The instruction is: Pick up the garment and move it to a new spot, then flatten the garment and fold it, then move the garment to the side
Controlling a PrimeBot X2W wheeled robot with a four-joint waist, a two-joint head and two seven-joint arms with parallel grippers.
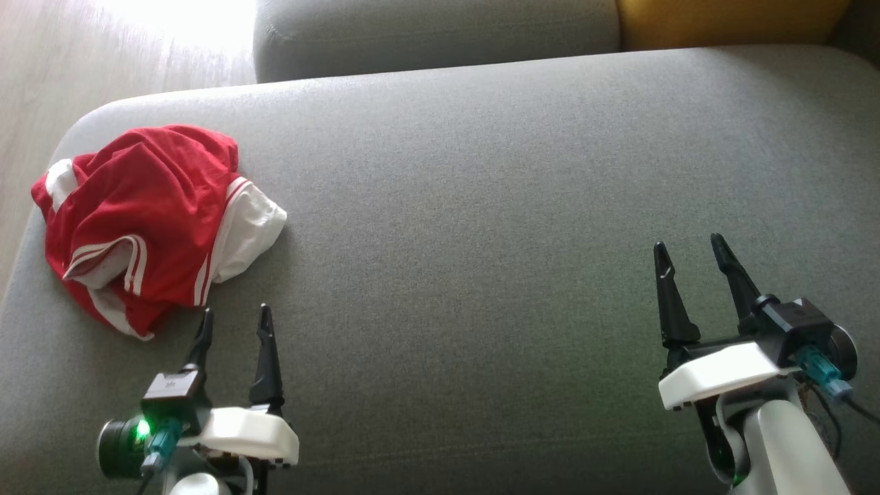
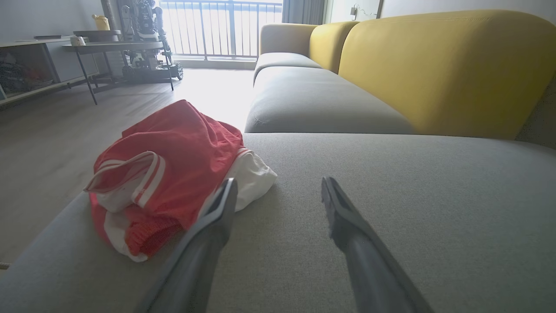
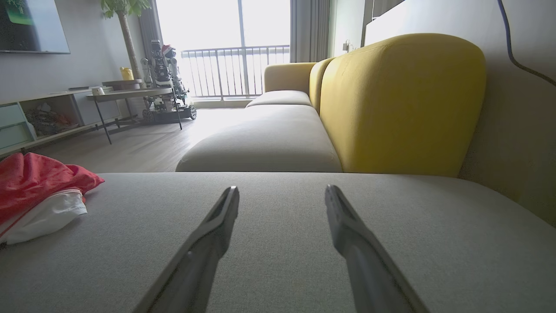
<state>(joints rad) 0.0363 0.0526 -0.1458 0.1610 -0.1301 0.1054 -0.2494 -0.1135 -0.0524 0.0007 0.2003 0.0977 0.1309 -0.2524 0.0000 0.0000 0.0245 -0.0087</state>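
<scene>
The garment [image 1: 148,220] is a crumpled red piece with white stripes and a white panel, lying in a heap at the left end of the grey sofa seat [image 1: 481,206]. It shows again in the left wrist view as a red and white bundle [image 2: 169,174], and at the left edge of the right wrist view [image 3: 39,191]. My left gripper [image 1: 235,317] stands open just in front of the garment's near edge, nothing between its fingers [image 2: 278,184]. My right gripper [image 1: 691,247] is open over the bare seat far to the right [image 3: 282,193].
The seat's rounded left edge drops to a wooden floor [image 1: 103,55]. A second grey cushion [image 1: 433,31] and a yellow backrest [image 2: 438,69] lie behind. A side table [image 2: 113,48] and another robot [image 3: 163,74] stand across the room.
</scene>
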